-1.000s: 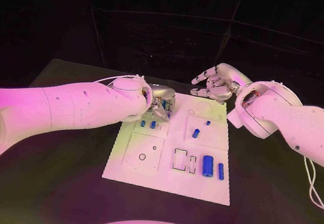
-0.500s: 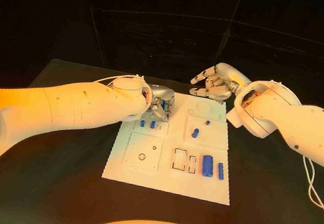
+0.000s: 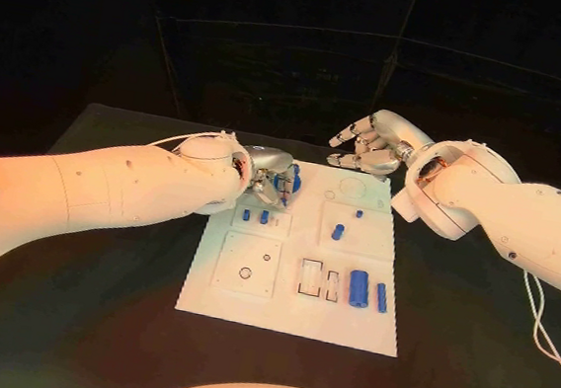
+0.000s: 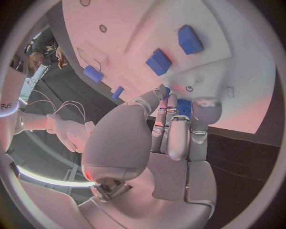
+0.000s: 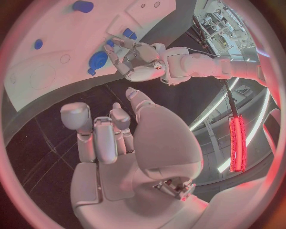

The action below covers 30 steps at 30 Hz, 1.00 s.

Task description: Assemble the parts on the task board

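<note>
Pinching a blue part [image 3: 292, 178] in its fingers [image 4: 162, 125], left hand [image 3: 273, 178] hovers at task board [image 3: 280, 294] far-left corner; right hand [image 3: 371, 141] sits beyond far edge w/ fingers curled, holding nothing.

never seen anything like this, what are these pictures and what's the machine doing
It is a robot with two white arms, each ending in a silver hand. One picture looks down from its head at a black table; the two round ones come from cameras at its wrists. On the table lies a white board with small blue pieces on it. The left hand is at the board's far left corner, its fingers touching a blue piece there. The right hand hovers beyond the board's far edge, holding nothing.
</note>
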### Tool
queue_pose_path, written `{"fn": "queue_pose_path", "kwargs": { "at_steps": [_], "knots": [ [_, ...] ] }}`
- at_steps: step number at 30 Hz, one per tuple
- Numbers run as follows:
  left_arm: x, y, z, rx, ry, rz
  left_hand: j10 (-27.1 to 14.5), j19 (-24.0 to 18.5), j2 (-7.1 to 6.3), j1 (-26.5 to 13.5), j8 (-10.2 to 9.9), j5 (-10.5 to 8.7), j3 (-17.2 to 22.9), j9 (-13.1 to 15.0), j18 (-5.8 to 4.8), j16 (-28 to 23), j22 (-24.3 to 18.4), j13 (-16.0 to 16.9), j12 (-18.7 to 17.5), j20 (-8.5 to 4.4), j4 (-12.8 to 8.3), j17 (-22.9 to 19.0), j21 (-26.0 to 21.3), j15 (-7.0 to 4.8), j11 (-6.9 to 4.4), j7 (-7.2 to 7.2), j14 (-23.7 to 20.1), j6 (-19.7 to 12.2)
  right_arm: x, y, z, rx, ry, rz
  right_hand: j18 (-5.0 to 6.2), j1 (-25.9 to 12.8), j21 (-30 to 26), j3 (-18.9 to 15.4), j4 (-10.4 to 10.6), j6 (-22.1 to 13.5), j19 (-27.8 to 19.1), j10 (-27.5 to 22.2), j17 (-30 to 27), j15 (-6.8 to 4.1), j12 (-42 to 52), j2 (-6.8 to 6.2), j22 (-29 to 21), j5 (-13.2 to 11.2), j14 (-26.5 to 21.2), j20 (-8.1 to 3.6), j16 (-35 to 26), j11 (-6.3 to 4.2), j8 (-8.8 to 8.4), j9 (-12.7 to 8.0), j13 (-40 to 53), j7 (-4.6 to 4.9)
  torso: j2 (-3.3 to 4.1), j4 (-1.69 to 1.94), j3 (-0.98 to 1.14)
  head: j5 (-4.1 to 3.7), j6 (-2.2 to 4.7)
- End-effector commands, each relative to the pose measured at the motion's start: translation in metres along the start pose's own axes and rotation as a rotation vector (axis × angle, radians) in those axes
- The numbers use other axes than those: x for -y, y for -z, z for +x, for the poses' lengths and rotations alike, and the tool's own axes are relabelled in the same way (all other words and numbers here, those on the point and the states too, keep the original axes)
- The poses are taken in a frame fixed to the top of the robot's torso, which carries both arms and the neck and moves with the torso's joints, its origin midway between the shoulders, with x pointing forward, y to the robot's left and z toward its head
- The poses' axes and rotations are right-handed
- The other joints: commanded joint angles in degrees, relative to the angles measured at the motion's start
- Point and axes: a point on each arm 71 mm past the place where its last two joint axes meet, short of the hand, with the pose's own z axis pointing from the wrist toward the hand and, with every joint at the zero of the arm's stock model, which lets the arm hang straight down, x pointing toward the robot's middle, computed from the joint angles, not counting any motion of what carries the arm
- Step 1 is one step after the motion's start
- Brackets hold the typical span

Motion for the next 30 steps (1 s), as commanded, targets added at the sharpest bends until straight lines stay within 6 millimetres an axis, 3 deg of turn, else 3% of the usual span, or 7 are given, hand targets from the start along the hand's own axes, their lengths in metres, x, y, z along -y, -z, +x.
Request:
{"fn": "queue_pose_path", "kwargs": {
  "at_steps": [1, 6, 14, 30],
  "knots": [
    [0.002, 0.006, -0.011, 0.069, 0.041, 0.03, 0.34, 0.55, -0.09, -0.6, -0.24, 0.13, 0.4, 0.03, -1.07, 0.21, 0.08, -0.01, -0.31, -0.05, 0.08, -0.09, 0.3, -0.38, -0.07, 0.2, 1.22, 0.41, 0.0, 0.0, -0.002, 0.012, -0.002, -0.005, 0.4, 0.22, -0.34, 0.18, -0.01, -0.34, -0.4, -0.48, -0.06, -0.39, -0.3, -0.03, -0.06, 0.27, 2.59, 0.06, -0.16, -0.02, 0.23, -0.09, -0.07, -0.09, 0.03, 0.05, -0.03, -0.1, 0.13],
    [-0.005, 0.017, -0.018, 0.081, 0.072, 0.024, 0.43, 0.62, -0.28, -0.83, -0.49, 0.11, 0.68, 0.0, -1.12, 0.22, 0.34, -0.01, -0.69, -0.04, 0.01, -0.14, 0.5, -0.35, -0.02, 0.26, 1.23, 0.42, 0.001, 0.001, -0.003, 0.013, -0.001, -0.003, 0.4, 0.22, -0.34, 0.18, -0.01, -0.34, -0.4, -0.48, -0.06, -0.39, -0.3, -0.03, -0.06, 0.27, 2.59, 0.06, -0.16, -0.02, 0.23, -0.09, -0.07, -0.09, -0.02, 0.25, -0.09, -0.04, 0.03],
    [-0.024, 0.03, -0.019, 0.031, 0.081, -0.023, 0.88, 0.65, -0.91, -1.7, -0.84, 0.06, 0.78, 0.01, -1.15, 0.19, 0.54, 0.02, -1.33, -0.01, 0.11, -0.37, 0.6, -0.29, 0.01, 0.25, 1.2, 0.72, 0.002, 0.001, -0.004, 0.012, -0.001, -0.001, 0.4, 0.22, -0.34, 0.18, -0.01, -0.34, -0.4, -0.48, -0.06, -0.39, -0.3, -0.03, -0.06, 0.27, 2.59, 0.06, -0.16, -0.02, 0.23, -0.09, -0.07, -0.09, 0.1, -0.08, 0.0, 0.31, 0.05],
    [-0.039, 0.031, -0.017, -0.024, 0.078, -0.076, 1.12, 0.6, -1.37, -2.33, -1.13, 0.05, 0.64, 0.01, -1.14, 0.14, 0.53, 0.04, -1.8, 0.01, 0.26, -0.59, 0.52, -0.29, 0.0, 0.21, 1.16, 0.84, 0.002, 0.0, -0.003, 0.01, 0.0, -0.003, 0.4, 0.22, -0.34, 0.18, -0.01, -0.34, -0.4, -0.48, -0.06, -0.39, -0.3, -0.03, -0.06, 0.27, 2.59, 0.06, -0.16, -0.02, 0.23, -0.09, -0.07, -0.09, 0.09, -0.18, 0.04, 0.51, -0.12]
  ]
}}
